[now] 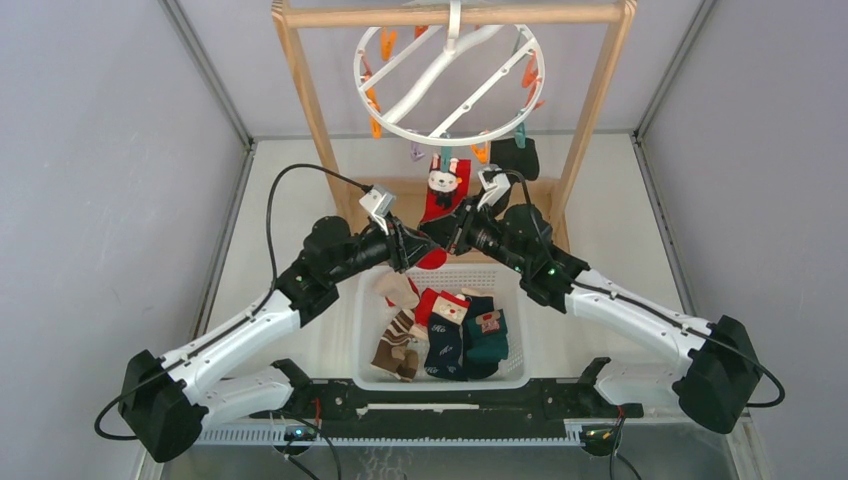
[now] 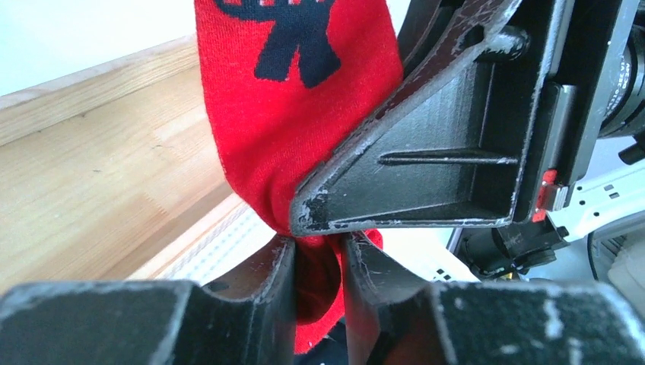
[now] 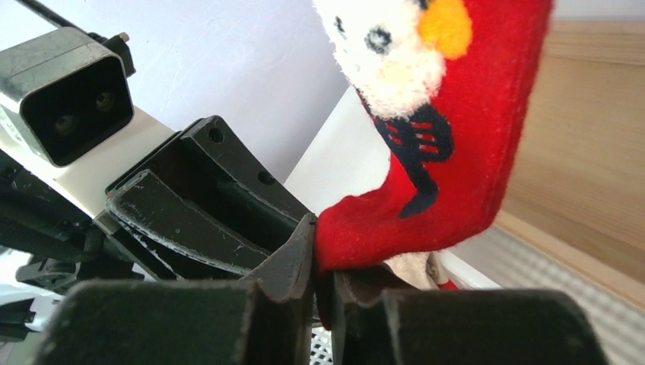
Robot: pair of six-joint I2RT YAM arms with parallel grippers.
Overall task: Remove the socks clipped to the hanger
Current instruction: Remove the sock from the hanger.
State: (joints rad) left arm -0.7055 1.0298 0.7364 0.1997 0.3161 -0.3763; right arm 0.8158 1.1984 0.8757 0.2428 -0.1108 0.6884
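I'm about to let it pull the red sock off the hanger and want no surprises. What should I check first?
1. Is the left gripper closed on the toe of the red sock? Ok, fabric is pinched between its fingers.
2. Is the right gripper closed on the same sock's lower edge? Ok.
3. Are both grips firm enough for a pull? Cannot tell.
4. Is the sock's top in the teal clip under the hanger? Ok, not yet released.
5. Is the basket in place near the grippers? Ok.
6. Does the dark sock hang apart from the pull? Ok.
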